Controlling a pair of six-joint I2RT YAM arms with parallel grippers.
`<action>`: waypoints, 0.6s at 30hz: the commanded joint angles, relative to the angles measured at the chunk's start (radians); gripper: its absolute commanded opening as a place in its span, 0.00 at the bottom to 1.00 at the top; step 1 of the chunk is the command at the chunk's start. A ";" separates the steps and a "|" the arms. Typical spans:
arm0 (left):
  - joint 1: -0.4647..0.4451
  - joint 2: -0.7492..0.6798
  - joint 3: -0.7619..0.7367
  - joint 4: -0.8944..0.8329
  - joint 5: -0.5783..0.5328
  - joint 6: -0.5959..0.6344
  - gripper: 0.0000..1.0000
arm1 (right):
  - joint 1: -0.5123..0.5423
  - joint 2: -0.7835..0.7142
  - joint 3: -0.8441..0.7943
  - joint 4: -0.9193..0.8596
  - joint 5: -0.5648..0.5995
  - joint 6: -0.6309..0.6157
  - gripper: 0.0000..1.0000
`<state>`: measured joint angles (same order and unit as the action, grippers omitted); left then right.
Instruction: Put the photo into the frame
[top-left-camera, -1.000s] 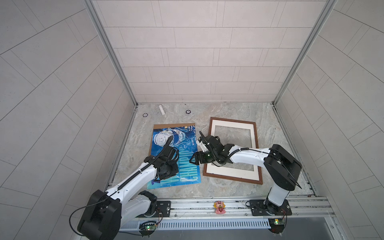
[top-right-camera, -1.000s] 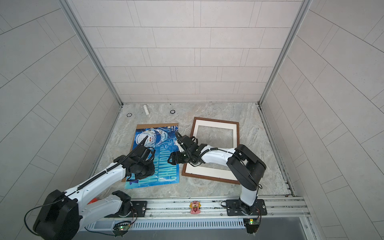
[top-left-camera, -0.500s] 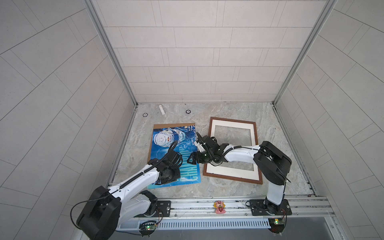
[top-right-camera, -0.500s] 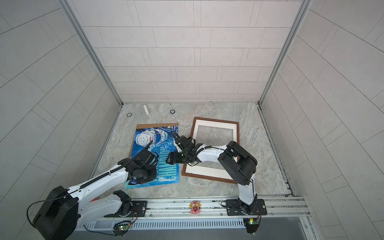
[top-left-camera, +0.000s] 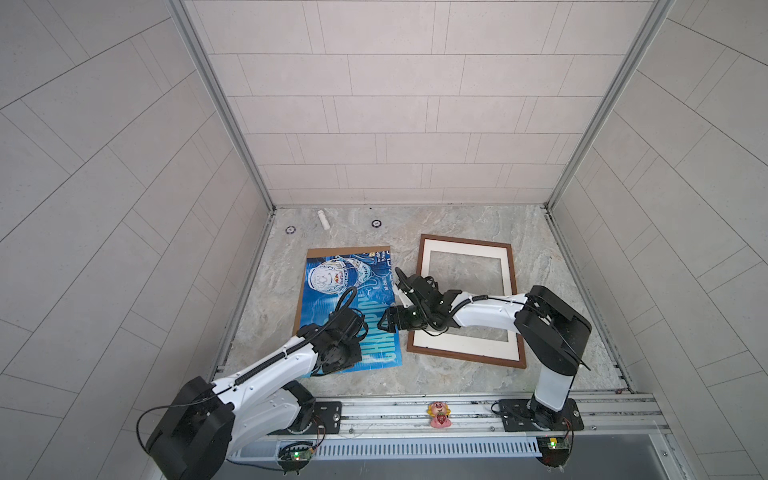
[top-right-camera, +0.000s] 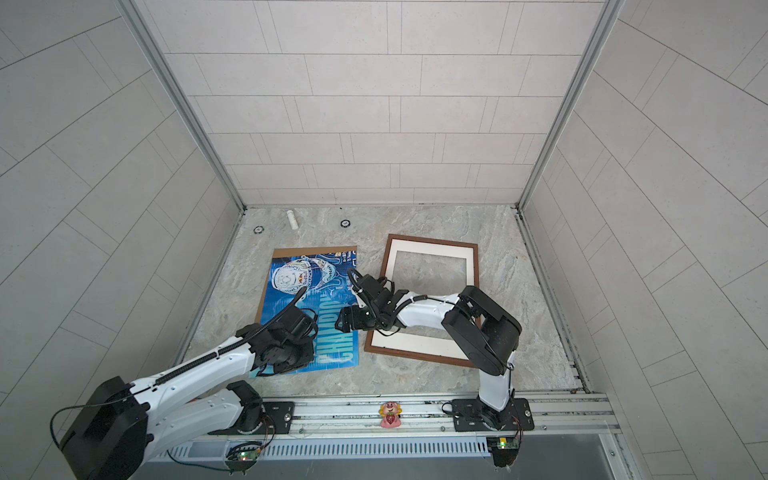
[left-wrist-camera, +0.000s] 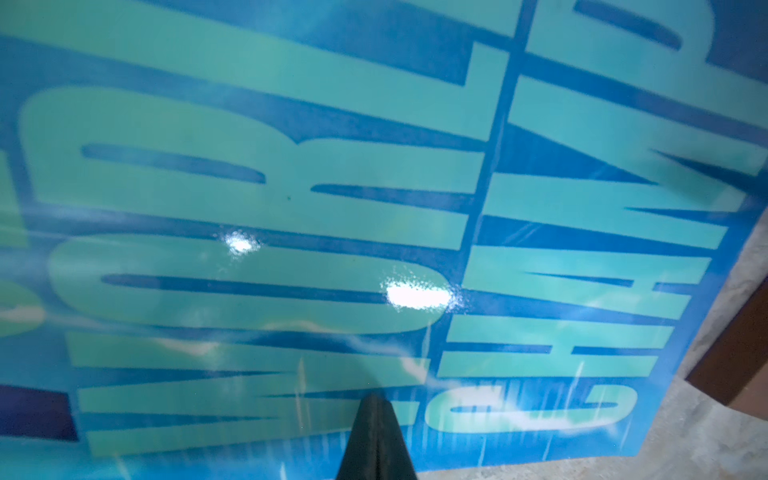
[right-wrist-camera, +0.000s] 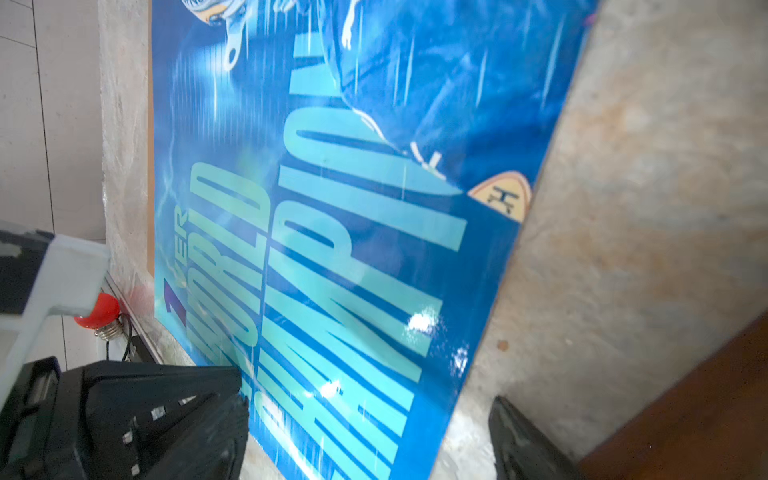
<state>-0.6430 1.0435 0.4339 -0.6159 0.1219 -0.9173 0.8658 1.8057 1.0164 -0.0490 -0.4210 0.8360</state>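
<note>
Pinning the near half of the photo (top-left-camera: 345, 299), the left pincer (left-wrist-camera: 376, 432) has its jaws fully together and holds nothing. In the left wrist view its tip appears to rest on the glossy teal lettering, close to the print's near edge. Just farther and to the right, the right pincer (right-wrist-camera: 370, 403) stands wide apart and empty, straddling the photo's right edge: one finger over the lettering, the other over the bare surface (top-left-camera: 457, 378) in the narrow strip between print and frame (top-left-camera: 465, 242). Photo lies face up and flat, left of centre, on a brown backing board (top-left-camera: 349, 250) whose far and left margins show past it. Frame lies flat to the right, just beside the print and not touching it as far as I can tell; nothing lies in its opening. At the far wall are a small white cylinder (top-left-camera: 323, 219) and two dark rings (top-left-camera: 289, 229), well apart from the work. Judged step: getting a hold on the right edge to lift it. Risks: the print is thin and slick, so a closing pincer may skate over it rather than get beneath. With the left tip bearing down, a lift at the right edge could buckle or crease the sheet. If that tip lets go, the print may slide on the board. The outer finger sits near the frame's left rail and could knock it askew.
</note>
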 joint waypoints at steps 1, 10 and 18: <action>-0.011 0.001 -0.044 -0.028 -0.012 -0.023 0.01 | 0.039 -0.053 -0.049 -0.069 0.018 0.045 0.87; -0.009 -0.001 0.074 -0.088 -0.104 -0.019 0.09 | 0.118 -0.116 -0.136 -0.044 0.008 0.149 0.87; 0.035 0.051 0.108 -0.044 -0.193 0.012 0.10 | 0.128 -0.177 -0.223 0.006 0.026 0.242 0.89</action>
<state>-0.6266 1.0641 0.5285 -0.6598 -0.0189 -0.9234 0.9901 1.6413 0.8272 -0.0212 -0.4149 1.0119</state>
